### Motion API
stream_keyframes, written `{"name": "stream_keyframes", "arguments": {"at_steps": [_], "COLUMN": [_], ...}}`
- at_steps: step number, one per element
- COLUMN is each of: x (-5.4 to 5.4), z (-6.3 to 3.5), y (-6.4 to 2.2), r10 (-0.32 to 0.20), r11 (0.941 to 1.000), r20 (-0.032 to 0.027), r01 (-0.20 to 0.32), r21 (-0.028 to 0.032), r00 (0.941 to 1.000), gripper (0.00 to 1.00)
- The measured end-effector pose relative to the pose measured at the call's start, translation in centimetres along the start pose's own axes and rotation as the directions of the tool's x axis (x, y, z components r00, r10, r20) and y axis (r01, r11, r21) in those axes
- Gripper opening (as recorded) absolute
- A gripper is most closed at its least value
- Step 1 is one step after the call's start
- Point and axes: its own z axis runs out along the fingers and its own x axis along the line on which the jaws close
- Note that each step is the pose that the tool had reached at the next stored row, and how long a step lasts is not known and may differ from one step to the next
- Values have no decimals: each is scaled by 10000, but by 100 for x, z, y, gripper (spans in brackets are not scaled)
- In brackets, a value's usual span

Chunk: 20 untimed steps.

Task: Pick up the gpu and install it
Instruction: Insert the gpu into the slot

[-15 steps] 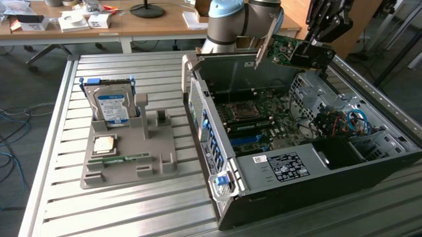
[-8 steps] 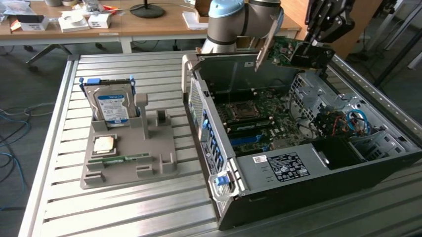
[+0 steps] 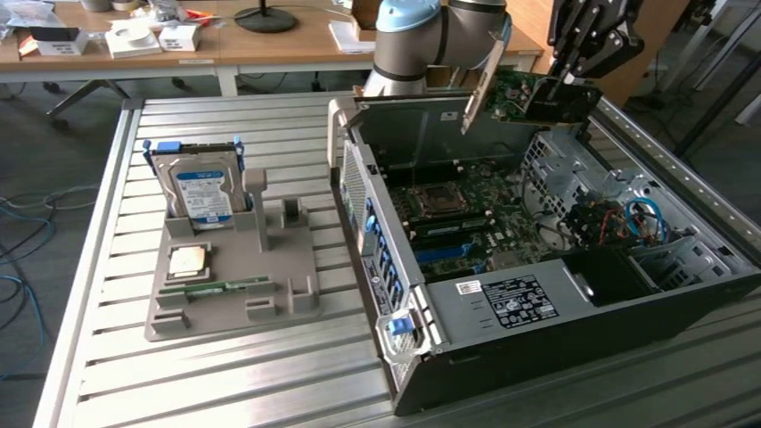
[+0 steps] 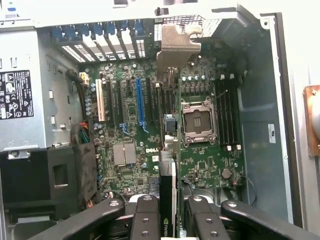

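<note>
the gpu (image 3: 511,89) hangs edge-on above the open computer case (image 3: 571,348), over its motherboard (image 4: 130,130). the gripper (image 4: 168,214) is clamped on the card, whose silver bracket faces the case's slotted rear wall.

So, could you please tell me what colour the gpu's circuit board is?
Green; the gpu shows it best in the exterior view.

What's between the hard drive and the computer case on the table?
In the exterior view, the grey holder's upright posts stand between the hard drive and the computer case, then a strip of bare table.
</note>
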Motion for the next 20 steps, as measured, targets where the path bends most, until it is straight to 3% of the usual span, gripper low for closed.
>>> {"name": "stream_keyframes", "arguments": {"at_steps": [3, 4, 14, 19, 20], "x": [0, 0, 4, 4, 4], "z": [1, 2, 21, 22, 23], "y": [0, 4, 31, 33, 36], "r10": [-2, -13, -283, -298, -300], "r11": [10000, 10000, 9982, 9980, 9977], "r20": [0, 3, 32, 34, 39], "r01": [2, 13, 281, 295, 298], "r21": [0, 25, 532, 562, 602], "r00": [10000, 10000, 9996, 9996, 9995], "gripper": [26, 26, 26, 26, 26]}}
